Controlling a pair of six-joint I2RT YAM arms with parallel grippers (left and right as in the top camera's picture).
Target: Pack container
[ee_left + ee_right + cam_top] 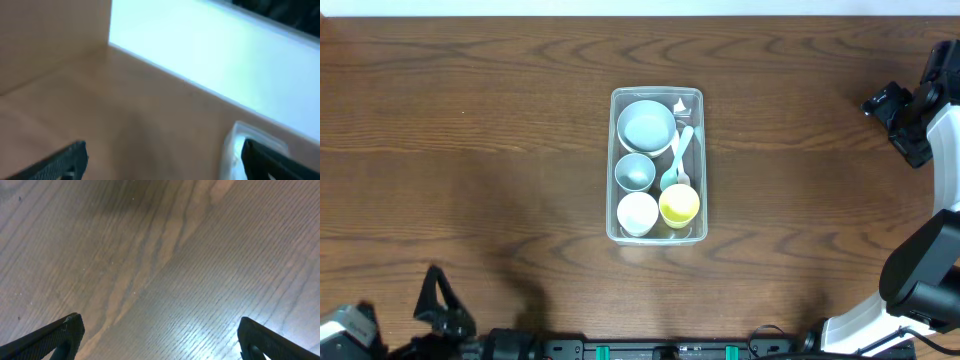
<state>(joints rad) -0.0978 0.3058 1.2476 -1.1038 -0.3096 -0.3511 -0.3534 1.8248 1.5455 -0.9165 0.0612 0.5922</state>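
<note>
The clear plastic container stands at the table's middle. It holds a large blue-grey bowl, a smaller blue-grey bowl, a white cup, a yellow cup and a teal spoon. My left gripper is open and empty; a blurred corner of the container shows by its right finger. In the overhead view the left arm sits at the bottom left edge. My right gripper is open and empty over bare wood; it sits at the far right, well away from the container.
The dark wooden table spreads wide on both sides of the container. A white wall runs along the table's far edge. The right arm's base stands at the bottom right corner.
</note>
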